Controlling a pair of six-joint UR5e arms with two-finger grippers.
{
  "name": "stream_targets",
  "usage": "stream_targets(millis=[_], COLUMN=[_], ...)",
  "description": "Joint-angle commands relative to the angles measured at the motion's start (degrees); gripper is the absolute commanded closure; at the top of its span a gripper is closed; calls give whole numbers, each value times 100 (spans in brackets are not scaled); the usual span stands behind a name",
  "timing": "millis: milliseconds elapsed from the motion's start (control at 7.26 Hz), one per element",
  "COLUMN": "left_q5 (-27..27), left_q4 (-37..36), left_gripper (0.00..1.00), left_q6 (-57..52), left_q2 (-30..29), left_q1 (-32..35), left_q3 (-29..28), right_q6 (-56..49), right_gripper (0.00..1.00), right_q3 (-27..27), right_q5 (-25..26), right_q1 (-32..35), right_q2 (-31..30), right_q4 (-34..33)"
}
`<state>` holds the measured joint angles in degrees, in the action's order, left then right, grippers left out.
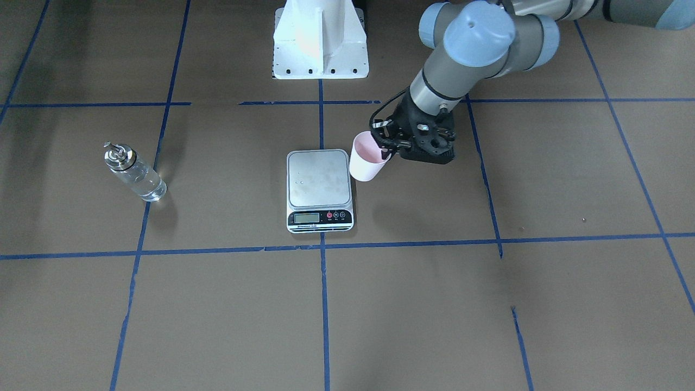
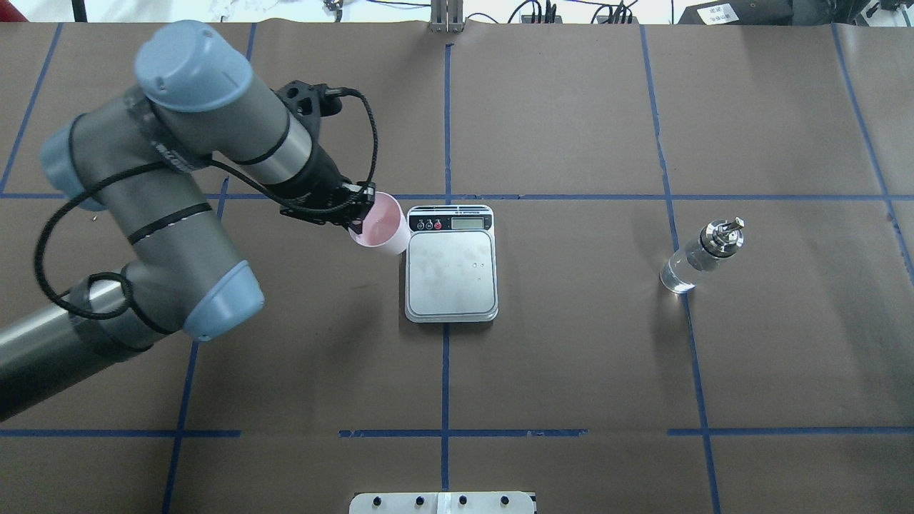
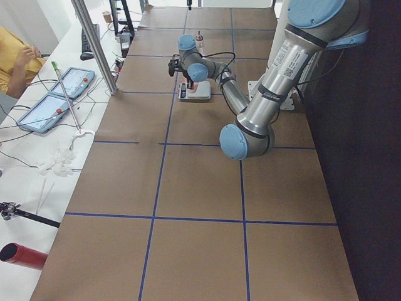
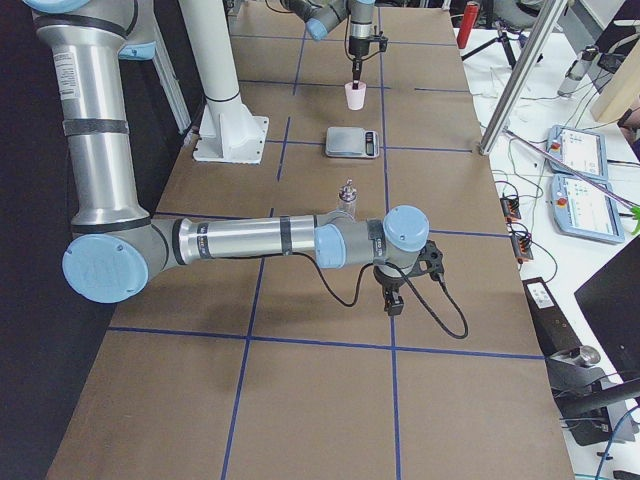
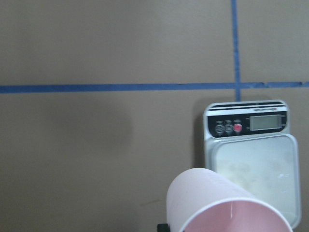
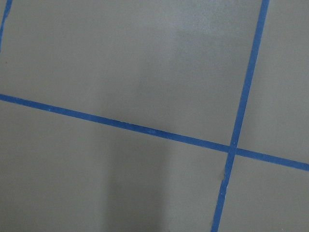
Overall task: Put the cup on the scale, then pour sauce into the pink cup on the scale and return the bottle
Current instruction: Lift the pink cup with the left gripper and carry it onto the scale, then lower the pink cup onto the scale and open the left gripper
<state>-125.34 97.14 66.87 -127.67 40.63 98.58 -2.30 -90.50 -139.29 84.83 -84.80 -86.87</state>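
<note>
My left gripper is shut on the rim of the pale pink cup and holds it tilted just beside the silver scale, on the robot's left of it. In the overhead view the cup overlaps the scale's corner near the display, and the steel platform is bare. The left wrist view shows the cup low in front of the scale. The clear glass bottle with clear liquid and a metal cap stands far to the right. My right gripper hangs over bare table; I cannot tell whether it is open or shut.
The table is brown paper with a grid of blue tape lines. The white robot base mount stands behind the scale. A side desk with tablets, a metal pole and a seated person lie beyond the table's far edge.
</note>
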Motion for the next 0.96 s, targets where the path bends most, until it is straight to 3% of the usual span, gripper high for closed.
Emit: stream_targets(millis=[0,276,827], left_q5=[27,526,546], left_q4=[16,60,86], left_gripper=[100,100,100], left_q6=[413,423,415], left_q2=[-600,-715,-751], left_q1=[-405,-669,-679], left_q3=[-620,-892,-902], right_q6=[-8,1,1], right_gripper=[0,0,0], right_q3=[6,6,-3], right_q5=[-2,-2,-2], right_q1=[-28,-55,-63], right_q2=[-1,-1,-19], right_q4=[30,30,39])
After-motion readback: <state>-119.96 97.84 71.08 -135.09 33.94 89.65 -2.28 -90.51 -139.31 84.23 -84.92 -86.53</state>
